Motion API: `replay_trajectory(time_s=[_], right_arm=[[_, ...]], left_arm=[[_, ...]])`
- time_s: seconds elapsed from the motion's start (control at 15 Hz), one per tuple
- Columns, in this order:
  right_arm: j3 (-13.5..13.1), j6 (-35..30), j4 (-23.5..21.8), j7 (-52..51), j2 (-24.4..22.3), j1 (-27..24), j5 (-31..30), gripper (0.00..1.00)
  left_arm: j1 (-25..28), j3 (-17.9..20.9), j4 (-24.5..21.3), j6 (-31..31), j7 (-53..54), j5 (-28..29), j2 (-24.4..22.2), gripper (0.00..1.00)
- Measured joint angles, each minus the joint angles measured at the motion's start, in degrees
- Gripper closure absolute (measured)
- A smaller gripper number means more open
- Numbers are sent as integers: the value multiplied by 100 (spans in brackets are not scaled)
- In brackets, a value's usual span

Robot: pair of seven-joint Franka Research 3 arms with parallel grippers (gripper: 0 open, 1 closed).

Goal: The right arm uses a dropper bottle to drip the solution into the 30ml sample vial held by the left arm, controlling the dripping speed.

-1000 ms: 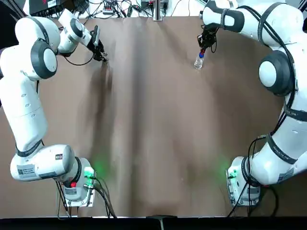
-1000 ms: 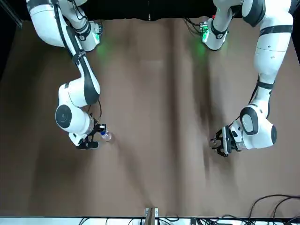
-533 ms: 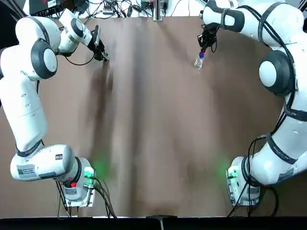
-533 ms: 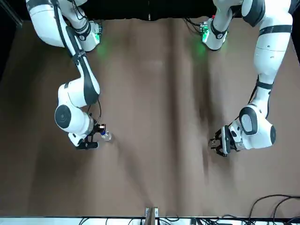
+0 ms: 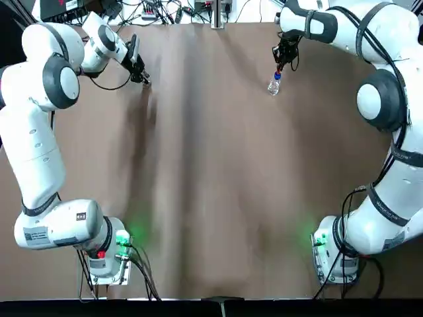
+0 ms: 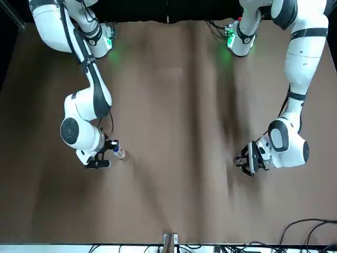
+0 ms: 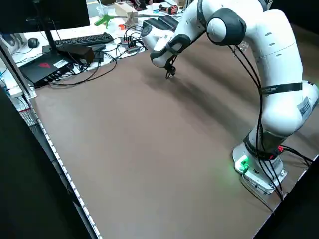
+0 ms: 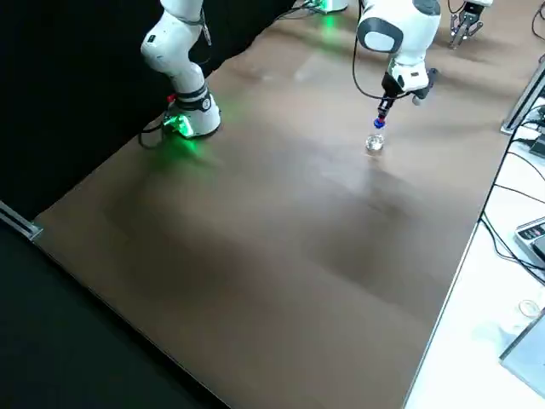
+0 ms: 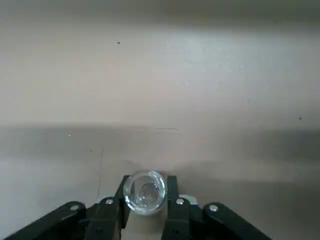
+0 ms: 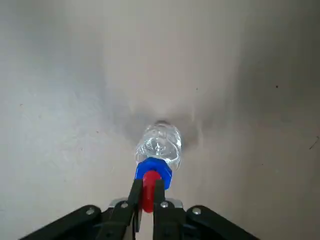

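At the upper right of the top view the right gripper has its jaws clamped on the red top of the dropper bottle, probably to lift it, while the left gripper, upper left, pinches the 30ml sample vial on the desk, well apart.

overhead camera looks straight down on the bench, bases at its lower edge. front camera faces the robot from across. two raised side cameras look diagonally over it. each wrist camera sits close behind its own tool. all share the brown bench.
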Motion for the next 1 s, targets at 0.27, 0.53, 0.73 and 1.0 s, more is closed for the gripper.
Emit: replay_trajectory(time_s=[0.27, 0.53, 0.73, 1.0], right_arm=[[-23, -313, 122, 2, -169, -7, 0, 87], [-30, -507, 186, 15, -359, -7, 0, 87], [-29, -574, 189, 17, -412, -6, 0, 87], [-27, -637, 214, 23, -469, -6, 14, 87]], left_arm=[[-27, -54, 72, 0, -1, -3, -8, 69], [-80, -253, 148, 2, -216, -3, -94, 69], [-300, -323, 149, 7, -472, -3, -209, 69], [-813, -308, 146, 23, -1094, 11, -408, 69]])
